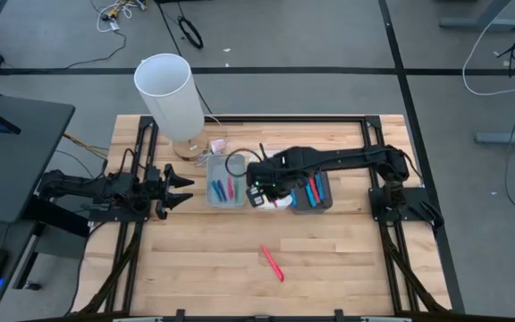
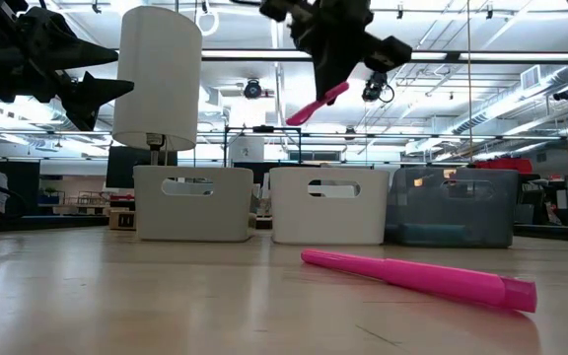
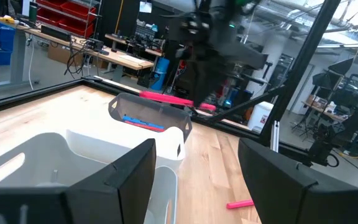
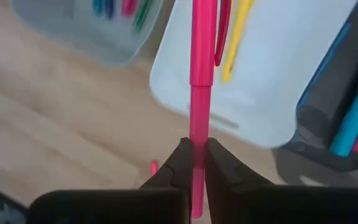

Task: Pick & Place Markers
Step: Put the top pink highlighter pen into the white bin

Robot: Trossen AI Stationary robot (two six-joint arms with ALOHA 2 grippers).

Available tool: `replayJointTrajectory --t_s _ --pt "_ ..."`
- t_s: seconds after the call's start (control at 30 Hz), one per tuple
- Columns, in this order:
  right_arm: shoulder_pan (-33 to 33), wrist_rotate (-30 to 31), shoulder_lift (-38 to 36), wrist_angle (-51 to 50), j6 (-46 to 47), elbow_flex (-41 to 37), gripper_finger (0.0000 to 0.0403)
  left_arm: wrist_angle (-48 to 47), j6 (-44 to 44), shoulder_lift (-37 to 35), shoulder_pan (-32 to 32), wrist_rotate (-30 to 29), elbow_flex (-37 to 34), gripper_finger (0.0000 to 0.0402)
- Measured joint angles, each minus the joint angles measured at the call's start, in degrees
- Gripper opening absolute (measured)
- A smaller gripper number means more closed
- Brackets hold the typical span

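Note:
My right gripper [image 4: 194, 163] is shut on a pink marker [image 4: 202, 74] and hovers above the middle white bin [image 4: 272, 68], which holds a yellow marker. In the low view this marker [image 2: 316, 104] slants down from the gripper, well above the bins. Another pink marker [image 1: 273, 263] lies flat on the table near its front; the low view shows that marker [image 2: 422, 277] close up. The left clear bin [image 1: 226, 189] and the right dark bin [image 1: 312, 191] hold several markers. My left gripper [image 1: 182, 190] is open, left of the bins. My right gripper pinches the pink marker near one end [image 4: 197, 146] between its two fingers. The fingers come from above and the marker runs on past their tips. It is lifted clear, tilted, with its free end [image 2: 294, 117] slanting down over the middle bin.
A tall white cylinder lamp [image 1: 170, 94] stands at the far side, behind the left bin. Three bins [image 2: 328, 204] sit in a row across the table's middle. Bare wood surrounds the lying marker toward the near edge.

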Motion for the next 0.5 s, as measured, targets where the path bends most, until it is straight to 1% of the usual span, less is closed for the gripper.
replayJointTrajectory --t_s 0.27,0.5 --pt "-5.35 0.02 0.33 -1.24 1.33 -0.09 0.0016 0.00 -0.02 -0.01 -0.01 0.00 0.01 0.0234" --pt "-8.52 -0.02 0.39 -1.22 2.44 -2.03 0.0016 0.00 -0.01 -0.01 -0.01 0.00 0.00 0.0234"
